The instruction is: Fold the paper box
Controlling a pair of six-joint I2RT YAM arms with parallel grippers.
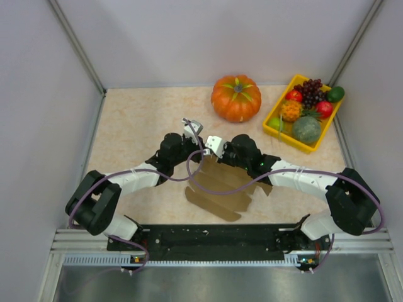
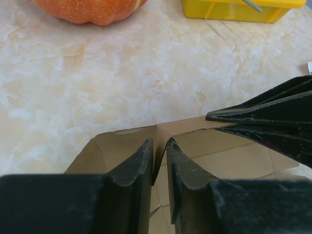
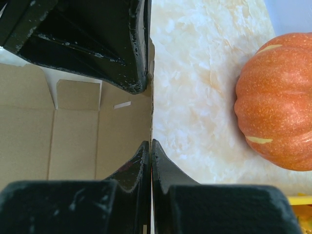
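The paper box is a plain brown cardboard sheet with flaps, partly raised, lying between the two arms near the table's front. My left gripper is at its far edge. In the left wrist view the left gripper is nearly shut, with an upright wall of the paper box between its fingers. My right gripper meets it from the right. In the right wrist view the right gripper is shut on the thin edge of the paper box. The other gripper's black fingers are close above it.
An orange pumpkin stands at the back centre and shows in both wrist views. A yellow fruit tray holds several fruits at the back right. Grey walls stand on both sides.
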